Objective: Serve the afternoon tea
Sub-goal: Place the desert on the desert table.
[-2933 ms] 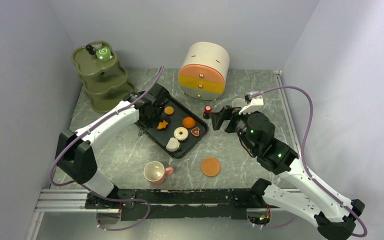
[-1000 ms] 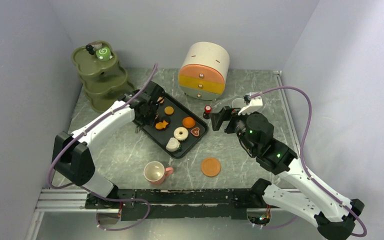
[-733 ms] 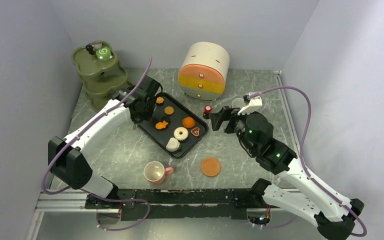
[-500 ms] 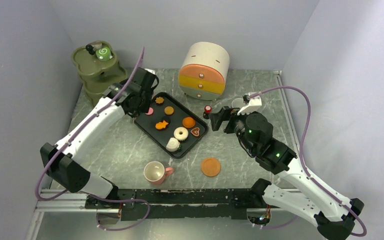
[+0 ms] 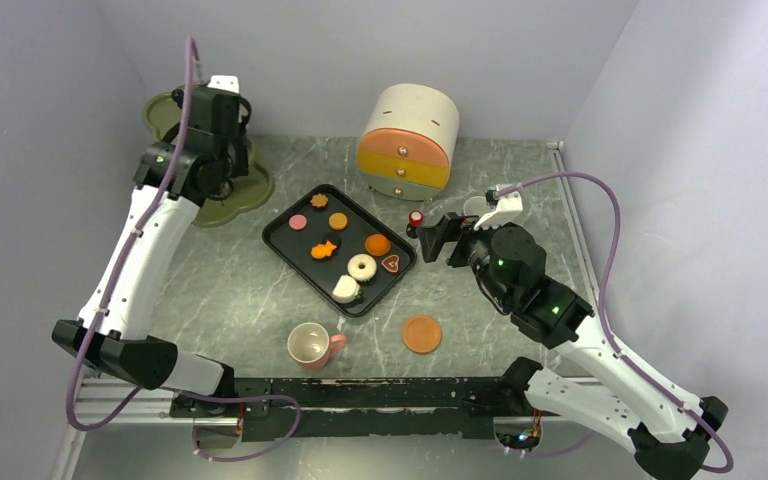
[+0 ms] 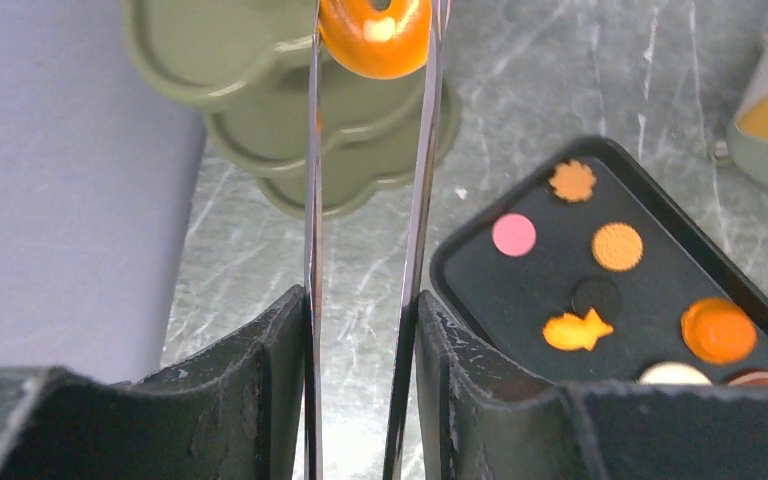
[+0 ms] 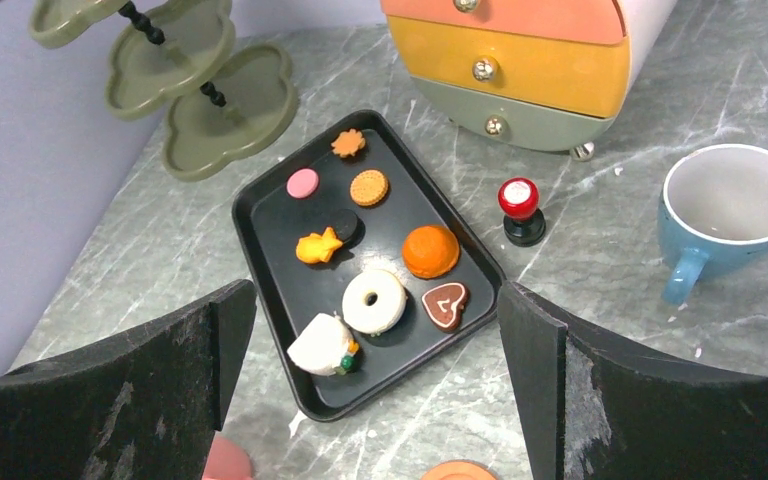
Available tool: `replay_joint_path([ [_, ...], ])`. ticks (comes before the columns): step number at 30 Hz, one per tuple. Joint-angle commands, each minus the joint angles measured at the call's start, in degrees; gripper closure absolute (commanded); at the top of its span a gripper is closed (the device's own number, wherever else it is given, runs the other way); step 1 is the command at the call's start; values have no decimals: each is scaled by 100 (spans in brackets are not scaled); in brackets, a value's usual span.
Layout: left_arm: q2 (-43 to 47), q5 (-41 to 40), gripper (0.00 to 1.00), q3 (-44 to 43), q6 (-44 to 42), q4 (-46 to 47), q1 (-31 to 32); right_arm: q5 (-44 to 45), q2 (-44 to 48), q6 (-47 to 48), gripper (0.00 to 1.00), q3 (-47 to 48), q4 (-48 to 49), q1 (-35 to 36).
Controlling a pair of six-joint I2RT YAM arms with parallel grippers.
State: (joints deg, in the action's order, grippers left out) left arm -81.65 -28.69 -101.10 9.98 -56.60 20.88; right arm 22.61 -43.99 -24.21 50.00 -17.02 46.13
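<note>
My left gripper [image 6: 360,300] is shut on thin metal tongs [image 6: 418,200]. The tong tips pinch an orange doughnut [image 6: 375,30] above the olive tiered stand [image 6: 210,40]. From above, the left gripper [image 5: 215,110] covers the stand's top, so the green swirl roll is hidden. The black tray [image 5: 285,240] holds a white doughnut [image 7: 374,300], an orange bun [image 7: 430,250], a heart cookie [image 7: 445,303], a white cake [image 7: 322,345] and small cookies. My right gripper [image 5: 438,238] is open and empty, right of the tray. A pink cup [image 5: 310,345] and an orange saucer [image 5: 421,333] sit near the front.
A blue cup [image 7: 730,200] stands at the right, mostly behind my right arm in the top view. A domed chest of drawers [image 5: 410,140] stands at the back. A small red-topped knob [image 5: 416,218] stands between tray and right gripper. Walls close in on the left, back and right.
My left arm has lifted off the tray's left end and swung back-left to above the olive stand, carrying the orange doughnut in the tongs. The right arm has not moved.
</note>
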Motion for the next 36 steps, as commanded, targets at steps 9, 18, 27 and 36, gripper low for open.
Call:
replay_joint_path([
  [9, 191, 135, 63, -509, -216, 612, -1094, -92, 17, -48, 5, -59, 161, -28],
  [18, 65, 230, 61, -785, -287, 709, -1684, -117, -28, -45, 5, -68, 196, -32],
  [27, -167, 922, 61, -674, -141, 916, -2425, -62, -9, -26, 5, -79, 157, -25],
  [36, -475, 1358, 60, -552, -40, 1100, -2735, 9, 22, -36, 5, -111, 147, -25],
])
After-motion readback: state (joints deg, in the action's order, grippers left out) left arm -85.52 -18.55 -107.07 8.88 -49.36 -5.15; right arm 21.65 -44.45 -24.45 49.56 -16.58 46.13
